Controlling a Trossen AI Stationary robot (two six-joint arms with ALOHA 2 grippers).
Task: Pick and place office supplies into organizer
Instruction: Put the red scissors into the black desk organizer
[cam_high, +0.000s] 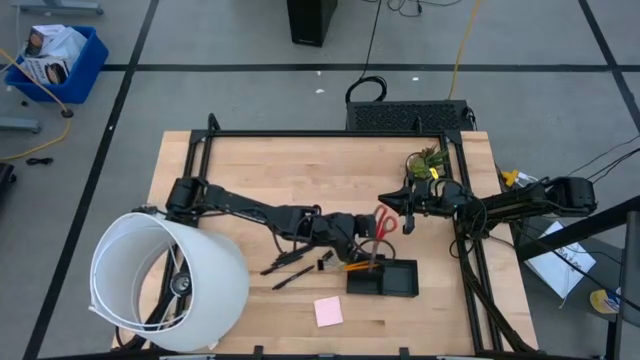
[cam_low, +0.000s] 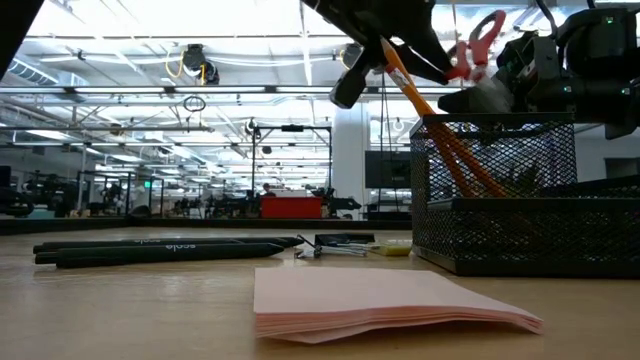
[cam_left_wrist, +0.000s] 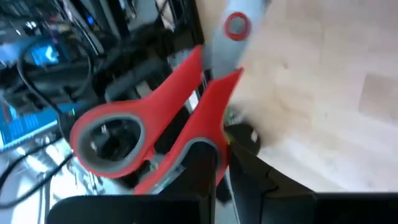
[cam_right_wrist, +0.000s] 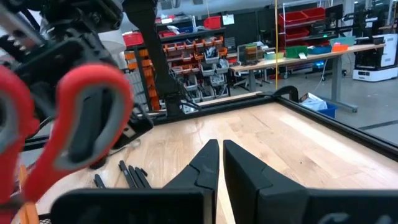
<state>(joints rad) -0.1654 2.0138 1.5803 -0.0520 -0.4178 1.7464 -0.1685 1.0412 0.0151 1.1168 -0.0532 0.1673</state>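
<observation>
Left arm stretched low across the worktop (cam_high: 250, 160) from its base at the left edge, forearm angled toward the centre, wrist bent just above the black mesh organizer (cam_high: 382, 279). Left claw (cam_high: 372, 232) clamped on the red-handled scissors (cam_high: 385, 222), handles raised and blades pointing toward the organizer; in the left wrist view, red loops (cam_left_wrist: 112, 138) close to the lens, pivot screw beyond, dark fingers (cam_left_wrist: 205, 168) pressed against the handle. From table height, scissors (cam_low: 478, 45) held above the organizer (cam_low: 520, 215), its tall cup holding a slanted orange pencil (cam_low: 440, 135).

Right arm reaching in from the right edge, extended level toward the centre, right claw (cam_high: 408, 212) with fingers together and holding nothing, tip just beside the scissors; in the right wrist view, two dark fingers (cam_right_wrist: 208, 165) touching, red handle (cam_right_wrist: 81, 124) looming near.

Black pens (cam_high: 285, 268) lying on the worktop left of the organizer, a small black clip (cam_high: 324, 262) between pens and organizer. Pink sticky-note pad (cam_high: 328, 311) flat near the front edge, apart from the organizer. Large white lampshade (cam_high: 165, 282) at the front left corner, small plant (cam_high: 428, 160) at the back right.
</observation>
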